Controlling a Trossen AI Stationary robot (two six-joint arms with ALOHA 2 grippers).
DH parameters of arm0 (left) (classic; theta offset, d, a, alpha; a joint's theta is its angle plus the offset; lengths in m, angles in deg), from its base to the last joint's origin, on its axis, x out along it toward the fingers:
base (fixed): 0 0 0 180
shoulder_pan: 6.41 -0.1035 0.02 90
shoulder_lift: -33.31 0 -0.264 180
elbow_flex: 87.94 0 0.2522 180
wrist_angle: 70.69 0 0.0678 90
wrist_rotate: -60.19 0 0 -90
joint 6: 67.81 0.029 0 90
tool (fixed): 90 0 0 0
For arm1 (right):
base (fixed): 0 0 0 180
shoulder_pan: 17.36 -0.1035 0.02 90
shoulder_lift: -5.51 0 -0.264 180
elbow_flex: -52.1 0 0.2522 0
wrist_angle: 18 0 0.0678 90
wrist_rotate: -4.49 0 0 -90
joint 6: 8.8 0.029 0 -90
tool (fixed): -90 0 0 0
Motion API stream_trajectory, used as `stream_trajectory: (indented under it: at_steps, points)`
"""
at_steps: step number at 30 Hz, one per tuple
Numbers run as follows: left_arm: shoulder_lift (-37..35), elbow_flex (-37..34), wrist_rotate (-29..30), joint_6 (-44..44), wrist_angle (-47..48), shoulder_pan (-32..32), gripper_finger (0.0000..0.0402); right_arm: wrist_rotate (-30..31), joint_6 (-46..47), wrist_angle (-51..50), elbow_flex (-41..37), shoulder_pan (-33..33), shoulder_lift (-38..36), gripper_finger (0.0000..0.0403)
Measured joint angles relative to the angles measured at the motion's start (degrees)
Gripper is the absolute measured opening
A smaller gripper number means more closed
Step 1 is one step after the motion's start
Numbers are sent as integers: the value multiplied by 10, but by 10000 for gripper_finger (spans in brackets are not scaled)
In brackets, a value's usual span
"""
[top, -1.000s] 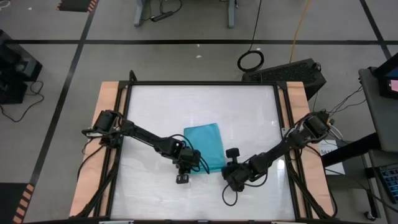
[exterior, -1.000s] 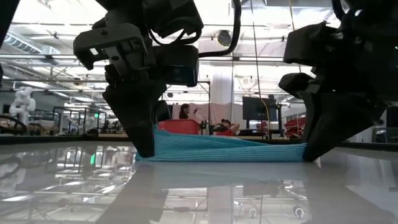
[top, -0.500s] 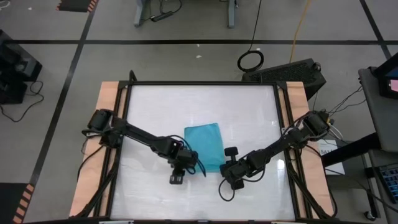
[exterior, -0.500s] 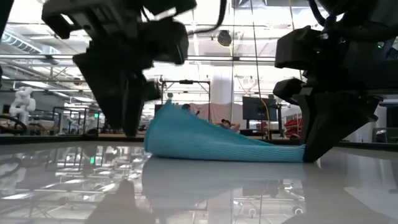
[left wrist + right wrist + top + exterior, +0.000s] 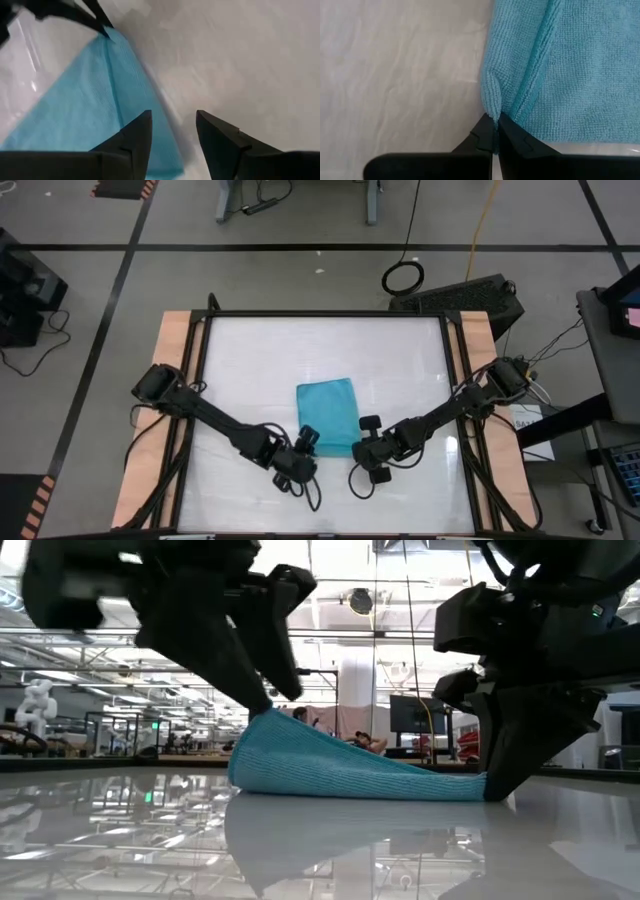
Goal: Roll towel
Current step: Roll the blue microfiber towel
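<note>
The towel [image 5: 328,416] lies as a folded turquoise rectangle on the glossy white worktop [image 5: 400,350], a little toward the robot's side of its middle. Its near edge is the working edge: the level view shows the towel [image 5: 330,768] peaked up at one near corner and sloping down flat to the other, which suits the start of a roll, since the edge must come off the surface before it can turn over onto the rest of the cloth.

At the towel's near right corner, the right pincer [image 5: 493,131] is closed on a small pleat of the hem, fingers pressed together with the cloth between them. That corner sits low, likely acting as an anchor so the towel does not slide.

At the towel's near left corner, the left pincer [image 5: 172,134] stands with its fingers apart; one finger overlaps the towel's edge in its own view, and nothing is visibly clamped. In the overhead view it [image 5: 297,464] sits just off that corner, toward the robot. The raised corner appears to stand on its own there, though the contact cannot be made out.
</note>
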Motion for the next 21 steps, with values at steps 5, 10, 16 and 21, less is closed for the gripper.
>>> stream_trajectory:
  at_steps: [5, 10, 16, 21]
  points:
    - [32, 0, 1, -8, 26, -31, 196, 0, 4, 1, 0, 0, 0, 2]
    - [48, 0, -58, -71, 46, -60, 237, 1, 8, 3, 0, 0, 0, 2]
    - [54, 1, -109, -150, 84, -75, 227, 2, 8, 3, 0, 0, 0, 2]
    - [57, 2, -101, -172, 84, -68, 138, 2, 9, 4, 0, 1, 1, 2]
